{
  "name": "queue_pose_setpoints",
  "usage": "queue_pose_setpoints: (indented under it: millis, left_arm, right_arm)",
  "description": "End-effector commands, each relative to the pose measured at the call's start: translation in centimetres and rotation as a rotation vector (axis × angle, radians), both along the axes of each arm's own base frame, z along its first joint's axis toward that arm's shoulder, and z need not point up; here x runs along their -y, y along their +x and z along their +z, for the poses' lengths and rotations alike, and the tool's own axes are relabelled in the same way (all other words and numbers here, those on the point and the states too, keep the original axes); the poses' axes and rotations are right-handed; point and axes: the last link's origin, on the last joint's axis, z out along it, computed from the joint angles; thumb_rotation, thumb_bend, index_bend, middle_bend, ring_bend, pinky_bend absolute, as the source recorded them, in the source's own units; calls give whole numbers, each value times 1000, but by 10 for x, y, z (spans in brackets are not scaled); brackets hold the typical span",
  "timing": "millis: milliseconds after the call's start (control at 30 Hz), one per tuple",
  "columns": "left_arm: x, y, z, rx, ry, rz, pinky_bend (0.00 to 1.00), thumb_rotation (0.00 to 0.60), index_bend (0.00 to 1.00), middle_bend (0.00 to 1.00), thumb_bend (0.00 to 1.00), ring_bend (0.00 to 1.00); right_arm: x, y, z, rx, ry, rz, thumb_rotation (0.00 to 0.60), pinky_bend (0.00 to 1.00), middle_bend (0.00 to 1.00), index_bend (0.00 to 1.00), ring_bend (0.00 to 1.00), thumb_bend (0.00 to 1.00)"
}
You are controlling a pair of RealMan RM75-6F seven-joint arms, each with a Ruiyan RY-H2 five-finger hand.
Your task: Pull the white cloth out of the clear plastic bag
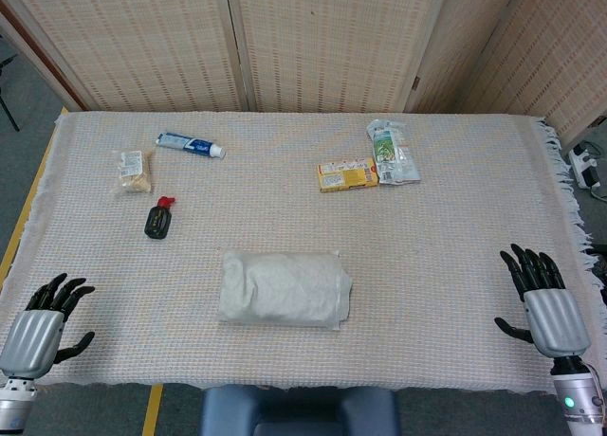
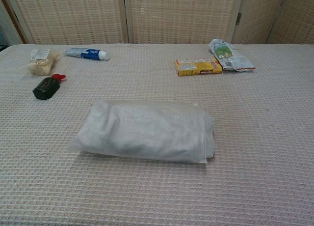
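Risk centres on the clear plastic bag (image 2: 147,130), which lies flat at the middle of the surface (image 1: 455,246) with the white cloth (image 2: 142,125) folded inside. Left robot hand (image 1: 43,327) and right robot hand (image 1: 545,303) rest well apart at the near corners, fingers spread, holding nothing. Unless one hand pins the bag, pulling will likely drag bag and cloth together. Thin film may slip from the fingers.
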Motion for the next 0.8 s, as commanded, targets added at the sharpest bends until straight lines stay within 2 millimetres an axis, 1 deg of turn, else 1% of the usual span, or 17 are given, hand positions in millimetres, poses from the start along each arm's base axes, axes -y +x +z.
queue_pose_setpoints:
  millis: [33, 133, 167, 233, 267, 333, 400, 500, 533, 600, 667, 700, 800]
  left_arm:
    - [0, 1, -4, 4, -14, -4, 199, 600, 264, 217, 259, 97]
    - [1, 4, -11, 10, -24, -17, 227, 600, 269, 215, 243, 97]
    - [2, 5, -16, 16, -41, -27, 243, 600, 270, 215, 239, 98]
    - [4, 10, -26, 33, -86, -59, 292, 600, 270, 232, 228, 117]
    - [5, 13, -31, 42, -105, -79, 331, 600, 269, 258, 224, 146]
    - [9, 18, -42, 68, -132, -126, 454, 600, 270, 376, 216, 280]
    - [16, 22, -58, 96, -169, -177, 579, 600, 274, 507, 208, 423]
    - [24, 27, -82, 119, -240, -240, 736, 600, 287, 695, 204, 621]
    - [25, 30, -91, 120, -256, -262, 773, 600, 294, 745, 204, 669]
    - [22, 36, -103, 134, -251, -295, 883, 600, 326, 904, 204, 814]
    - [17, 43, -117, 142, -224, -336, 954, 600, 357, 979, 211, 905]
    - [14, 45, -122, 143, -216, -350, 985, 600, 378, 998, 222, 955]
    - [5, 50, -141, 142, -202, -370, 1000, 600, 420, 1000, 252, 1000]
  right_arm:
    - [0, 0, -1, -5, 0, 0, 600, 0, 0, 0, 0, 59]
    - [-2, 0, -2, -9, 7, 1, 600, 0, 0, 0, 0, 58]
    - [-3, 0, -1, -9, 6, 4, 600, 0, 0, 0, 0, 58]
    - [-5, 0, 1, -11, 1, 6, 600, 0, 0, 0, 0, 58]
    - [-6, 0, 2, -9, -3, 6, 600, 0, 0, 0, 0, 57]
    - [-7, 0, 4, -7, -10, 5, 600, 0, 0, 0, 0, 58]
    - [-8, 0, 7, 2, -19, 4, 600, 0, 0, 0, 0, 57]
    - [-10, 2, 8, 5, -28, 13, 600, 0, 0, 0, 0, 58]
    - [-10, 2, 8, 3, -30, 16, 600, 0, 0, 0, 0, 58]
    - [-10, 2, 7, 1, -28, 16, 600, 0, 0, 0, 0, 58]
    - [-10, 2, 4, -6, -13, 11, 600, 0, 0, 0, 0, 58]
    - [-10, 1, 3, -8, -6, 8, 600, 0, 0, 0, 0, 58]
    - [-10, 1, 3, -13, 2, 6, 600, 0, 0, 0, 0, 59]
